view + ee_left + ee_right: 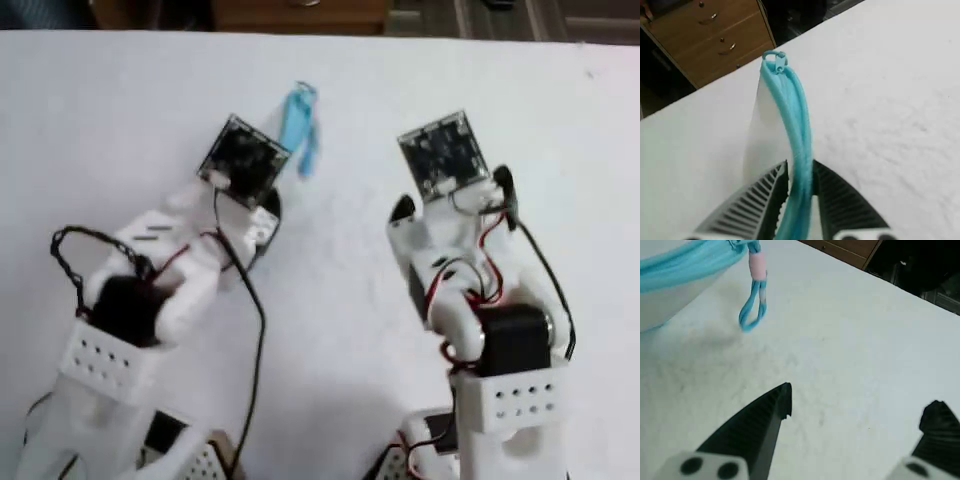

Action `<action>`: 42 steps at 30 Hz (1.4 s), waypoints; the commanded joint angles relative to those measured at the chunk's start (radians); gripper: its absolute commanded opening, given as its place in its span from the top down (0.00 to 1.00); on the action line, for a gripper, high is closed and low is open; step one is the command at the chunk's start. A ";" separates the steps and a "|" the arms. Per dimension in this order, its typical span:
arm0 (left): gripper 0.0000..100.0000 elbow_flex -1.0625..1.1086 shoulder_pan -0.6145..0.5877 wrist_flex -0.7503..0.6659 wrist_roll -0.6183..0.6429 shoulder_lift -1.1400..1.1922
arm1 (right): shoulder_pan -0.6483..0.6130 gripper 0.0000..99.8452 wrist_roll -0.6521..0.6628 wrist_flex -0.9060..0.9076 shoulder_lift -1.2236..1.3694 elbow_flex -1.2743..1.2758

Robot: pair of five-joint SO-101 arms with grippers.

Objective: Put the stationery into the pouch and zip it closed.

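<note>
So, bench (pixel 120 110): white, carries both arms side by side.
Drawers (pixel 710 35): wood unit past bench's far edge.
L arm (pixel 150 290): angled toward bench's far middle, pouch at its tip.
R arm (pixel 480 290): beside it, pointing to far side.
Pouch (pixel 767 125): pale body w/ blue zip (pixel 797 115) edge, pinched in L hand; seen in high view (pixel 297 125) as a blue strip just beyond L arm's camera.
L hand (pixel 799 172): clamped on pouch's zip edge, a finger each side.
R hand (pixel 860 399): fingers spread wide, nothing between, over bare bench near pouch.
Loop (pixel 752 312): blue, w/ pink collar, hangs from pouch end.
</note>
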 commanded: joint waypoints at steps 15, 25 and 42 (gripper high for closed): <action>0.72 -0.279 -0.025 0.338 0.250 0.004 | 0.012 0.60 0.000 -0.053 0.104 0.091; 0.74 -0.462 -0.048 0.493 0.250 0.004 | 0.070 0.60 -0.012 -0.104 0.168 0.095; 0.98 0.101 -0.582 0.124 0.129 -0.239 | 0.119 0.90 -0.120 -0.209 -0.209 0.614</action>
